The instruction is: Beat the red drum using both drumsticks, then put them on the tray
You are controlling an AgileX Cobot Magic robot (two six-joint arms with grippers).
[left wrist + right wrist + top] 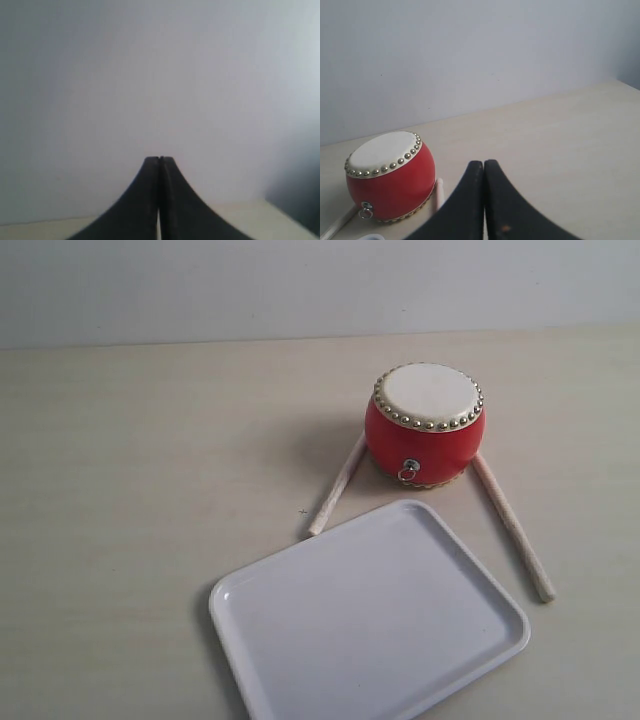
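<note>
Glossy red drum (426,425), round-bellied, cream skin, brass studs. Pale wood drumstick (337,486) flat at drum's left, second drumstick (513,526) at right. White tray (370,615) just before drum. Left gripper (159,159), right gripper (483,162) pinched closed, empty.

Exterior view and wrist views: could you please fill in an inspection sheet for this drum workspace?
Surface: pale plain table.
Job's things: red drum upright; one drumstick and the other drumstick lie on the table, flanking it; white tray in front, no stick on it.
Clutter: nothing seen.
Grippers: left gripper and right gripper both shut, holding nothing.
Cables: nothing seen.
Surroundings: plain pale wall behind the table.
</note>
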